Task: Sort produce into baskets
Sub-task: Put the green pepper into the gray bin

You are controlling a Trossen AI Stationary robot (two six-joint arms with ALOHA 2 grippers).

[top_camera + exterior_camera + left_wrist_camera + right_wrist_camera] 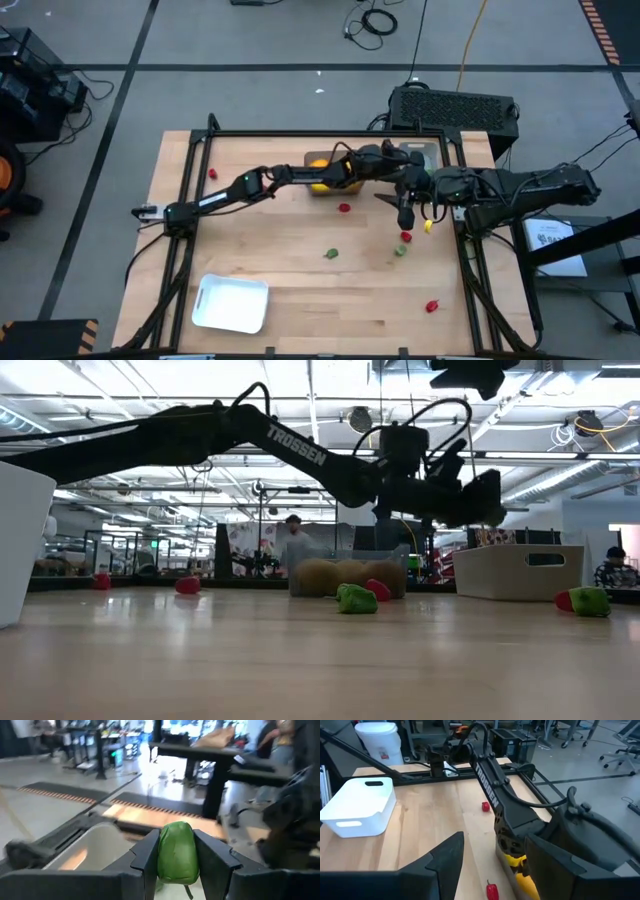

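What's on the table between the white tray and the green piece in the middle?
Nothing: in the high view, only bare wood lies between the white tray and the green piece.

A tiny green piece [175, 852] sits upright, pinched between dark fingers [147, 855] above the pale grey bin [82, 852].

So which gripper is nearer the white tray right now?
Right, though neither is close. The left gripper, holding a green piece, is at the table's far edge; the right gripper is a little nearer the left side. The white tray sits at the near-left corner.
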